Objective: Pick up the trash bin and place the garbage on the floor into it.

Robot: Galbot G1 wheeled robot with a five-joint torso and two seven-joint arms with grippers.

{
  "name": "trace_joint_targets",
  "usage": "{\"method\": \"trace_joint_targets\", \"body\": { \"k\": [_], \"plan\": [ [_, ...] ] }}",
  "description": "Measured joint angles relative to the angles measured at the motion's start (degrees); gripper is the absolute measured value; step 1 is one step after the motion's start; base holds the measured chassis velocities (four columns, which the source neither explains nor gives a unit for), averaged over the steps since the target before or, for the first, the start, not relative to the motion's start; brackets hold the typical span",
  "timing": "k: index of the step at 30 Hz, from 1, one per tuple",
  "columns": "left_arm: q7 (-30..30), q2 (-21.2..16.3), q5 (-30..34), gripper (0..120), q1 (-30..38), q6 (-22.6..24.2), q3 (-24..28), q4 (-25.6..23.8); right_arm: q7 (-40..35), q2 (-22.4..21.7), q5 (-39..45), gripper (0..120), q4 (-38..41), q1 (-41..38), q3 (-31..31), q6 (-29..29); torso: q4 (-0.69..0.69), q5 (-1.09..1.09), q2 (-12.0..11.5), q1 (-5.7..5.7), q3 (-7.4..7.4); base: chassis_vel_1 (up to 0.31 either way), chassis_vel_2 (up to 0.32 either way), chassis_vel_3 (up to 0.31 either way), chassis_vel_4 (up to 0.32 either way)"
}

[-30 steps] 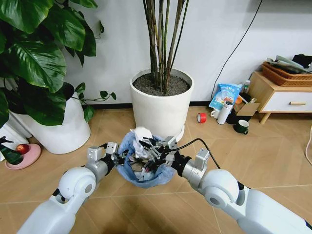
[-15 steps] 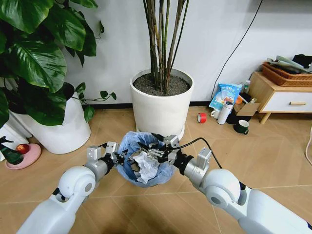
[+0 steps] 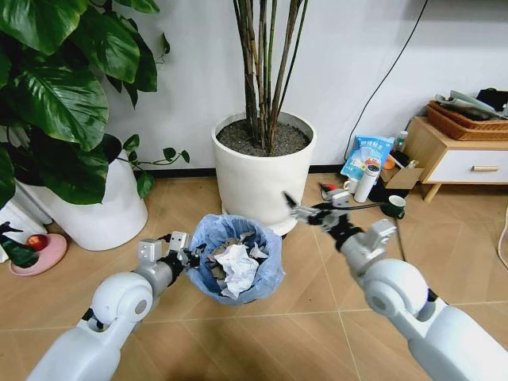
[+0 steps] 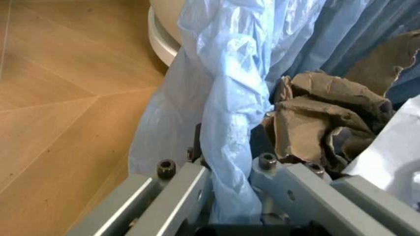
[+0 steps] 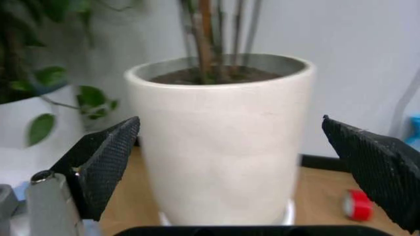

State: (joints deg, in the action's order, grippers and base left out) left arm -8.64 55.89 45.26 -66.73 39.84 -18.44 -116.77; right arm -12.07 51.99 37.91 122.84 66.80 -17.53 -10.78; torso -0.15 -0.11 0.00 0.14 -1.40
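The trash bin, black with a light-blue bag over its rim, stands on the floor in front of me. Crumpled white paper and brown scraps lie inside it. My left gripper is shut on the bin's near-left rim; in the left wrist view its fingers pinch the blue bag. My right gripper hangs open and holds nothing, above and to the right of the bin. Its black pads are spread wide in front of the white plant pot.
A big white pot stands just behind the bin, another at the left with a pink dish. To the right on the floor are a small red item, a white flask, a blue snack bag, a dark mug and a wooden cabinet.
My right gripper lowered the white paper into the bin, let it go, then rose up and to the right with its fingers spread. The left gripper kept its hold on the rim.
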Motion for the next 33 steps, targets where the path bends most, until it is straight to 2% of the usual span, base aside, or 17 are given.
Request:
{"method": "trace_joint_targets", "body": {
  "k": [8,14,21,33],
  "plan": [
    [0.3,0.6,-0.3,0,-0.1,-0.1,0.1,0.2,0.0,3.6,-5.2,100,0.5,7.7,-7.1,0.0,-0.01,0.0,0.0,0.0,0.0,0.0,0.0,0.0,0.0],
    [0.3,0.9,-0.6,0,-0.2,-0.2,0.1,0.3,-0.3,6.3,-8.2,100,1.1,11.9,-9.7,-0.3,0.0,-0.01,0.0,0.0,0.0,0.0,0.0,0.0,0.0],
    [0.3,1.2,-0.9,0,-0.5,-0.2,-0.1,0.3,-0.4,10.4,-11.5,100,1.4,14.8,-9.8,0.1,0.0,-0.01,0.0,0.0,0.0,0.0,0.0,0.0,0.0],
    [0.3,1.6,-1.0,0,-0.6,-0.3,-0.1,0.0,-0.2,10.8,-12.7,100,1.9,15.5,-9.5,0.1,0.0,-0.01,0.0,0.0,0.0,0.0,0.0,0.0,0.0]
  ]
}}
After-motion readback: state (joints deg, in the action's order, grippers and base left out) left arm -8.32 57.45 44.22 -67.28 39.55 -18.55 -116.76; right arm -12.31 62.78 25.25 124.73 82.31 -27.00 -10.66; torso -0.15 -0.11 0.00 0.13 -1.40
